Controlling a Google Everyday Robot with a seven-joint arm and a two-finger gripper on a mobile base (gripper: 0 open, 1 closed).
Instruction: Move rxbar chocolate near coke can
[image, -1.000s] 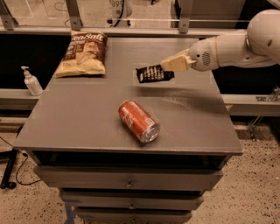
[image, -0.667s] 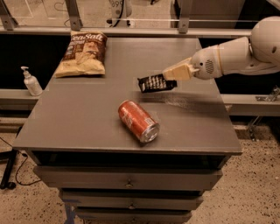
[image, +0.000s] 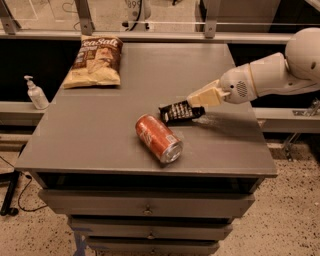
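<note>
Rxbar chocolate (image: 176, 111), a small flat black wrapper with white lettering, sits low over the right middle of a grey desk (image: 100, 130). Its right end is still between the fingers of the pincer (image: 194, 103). Whether the bar's underside touches the desk cannot be told. The pincer's beige fingers (image: 205, 96) are letting go of the rxbar chocolate from the right, at the tip of a white arm (image: 270, 75) that reaches in from the right edge.

Just in front of the bar and slightly to its left, the coke can (image: 157, 138) lies on its side. It is red-orange, with its silver end turned toward the front right. A narrow strip of bare desk separates can and bar.

A brown-and-tan chip bag (image: 94, 61) lies flat at the far left corner of the desk, well apart from both. A white pump bottle (image: 36, 93) stands upright off the desk, on a lower ledge to the left. Drawers (image: 145, 205) run below the desk's front edge.
</note>
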